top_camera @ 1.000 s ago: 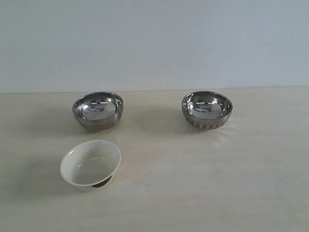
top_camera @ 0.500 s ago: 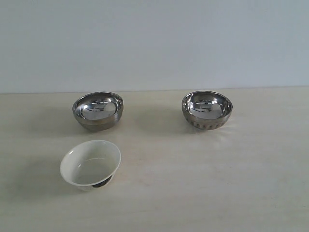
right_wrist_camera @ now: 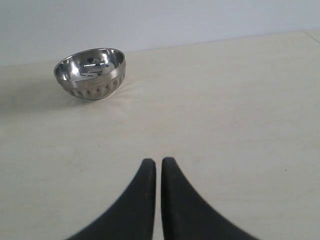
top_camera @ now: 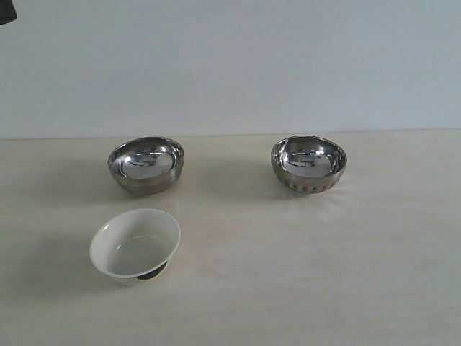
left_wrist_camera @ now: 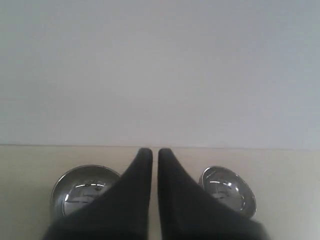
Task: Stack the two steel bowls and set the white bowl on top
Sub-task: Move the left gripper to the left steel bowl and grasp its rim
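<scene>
While none of the three bowls is yet stacked, each rests on its own patch of the pale table (top_camera: 302,281). The plain steel bowl (top_camera: 146,164) stands upright toward the back on the left side of the exterior view. The patterned steel bowl (top_camera: 308,163) stands level with it on the right, well apart, with a ribbed band around its lower half. Both are open side up and mirror the room in their hollows. The white bowl (top_camera: 135,243) sits nearer the camera, in front of the plain steel bowl and slightly to its left, touching neither steel bowl. It stands upright, a dark patch showing low on its right side. The left gripper (left_wrist_camera: 151,152) is clenched, its two black fingers pressed together with only a thin slit between them and nothing in it. In the left wrist view both steel bowls lie beyond it, partly hidden behind the fingers. The right gripper (right_wrist_camera: 158,162) is likewise clenched on nothing, over bare table, with the patterned steel bowl well apart from it. A plain light wall (top_camera: 230,65) rises behind the table. A small dark shape (top_camera: 6,10) cuts into the top left corner of the exterior view, too little of it showing to tell what it is.
</scene>
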Robot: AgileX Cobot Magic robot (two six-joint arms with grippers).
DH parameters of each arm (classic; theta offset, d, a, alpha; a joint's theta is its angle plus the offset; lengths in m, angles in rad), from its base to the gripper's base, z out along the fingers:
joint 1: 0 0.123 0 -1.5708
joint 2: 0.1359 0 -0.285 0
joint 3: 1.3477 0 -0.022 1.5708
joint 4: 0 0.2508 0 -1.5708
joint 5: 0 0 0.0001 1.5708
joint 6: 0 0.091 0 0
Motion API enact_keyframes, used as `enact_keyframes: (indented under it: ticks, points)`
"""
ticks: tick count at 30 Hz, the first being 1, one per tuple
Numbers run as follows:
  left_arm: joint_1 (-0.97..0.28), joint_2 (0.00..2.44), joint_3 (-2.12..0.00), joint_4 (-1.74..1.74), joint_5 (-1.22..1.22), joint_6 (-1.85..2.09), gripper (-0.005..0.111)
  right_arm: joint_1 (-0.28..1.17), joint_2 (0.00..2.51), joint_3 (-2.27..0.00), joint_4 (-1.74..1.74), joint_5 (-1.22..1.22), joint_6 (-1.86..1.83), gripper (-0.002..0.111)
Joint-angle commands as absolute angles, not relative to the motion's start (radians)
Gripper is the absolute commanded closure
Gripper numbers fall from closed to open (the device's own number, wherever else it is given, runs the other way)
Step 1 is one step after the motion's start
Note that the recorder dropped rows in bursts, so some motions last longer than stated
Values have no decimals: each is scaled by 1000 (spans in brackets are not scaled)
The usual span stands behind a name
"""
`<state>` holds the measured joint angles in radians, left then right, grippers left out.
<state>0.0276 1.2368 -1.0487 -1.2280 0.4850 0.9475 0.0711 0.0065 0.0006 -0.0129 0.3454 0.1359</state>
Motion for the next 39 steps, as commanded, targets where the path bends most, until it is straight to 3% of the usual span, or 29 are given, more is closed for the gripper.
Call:
enact_keyframes:
  ticks: [1, 4, 5, 7, 10, 19, 28, 39]
  points:
    - [25, 1408, -1171, -1057, 523, 777, 103, 69, 0, 0, -14, 342, 132, 108]
    - [25, 1549, -1244, -988, 523, 732, 100, 69, 0, 0, -14, 342, 132, 108]
    - [25, 1600, -1259, -986, 531, 732, 94, 69, 0, 0, -14, 342, 132, 108]
    - [25, 1687, -1263, -986, 544, 732, 69, 69, 0, 0, -14, 342, 132, 108]
    - [25, 1756, -1263, -986, 559, 732, 47, 69, 0, 0, -14, 342, 132, 108]
    - [6, 1946, -1443, -940, 662, 613, 49, 69, 0, 0, -14, 342, 132, 108]
    - [-31, 2061, -1577, -531, 593, 259, 49, 69, 0, 0, -14, 342, 132, 108]
    - [-64, 2209, -1611, -587, 513, 276, 49, 69, 0, 0, -14, 342, 132, 108]
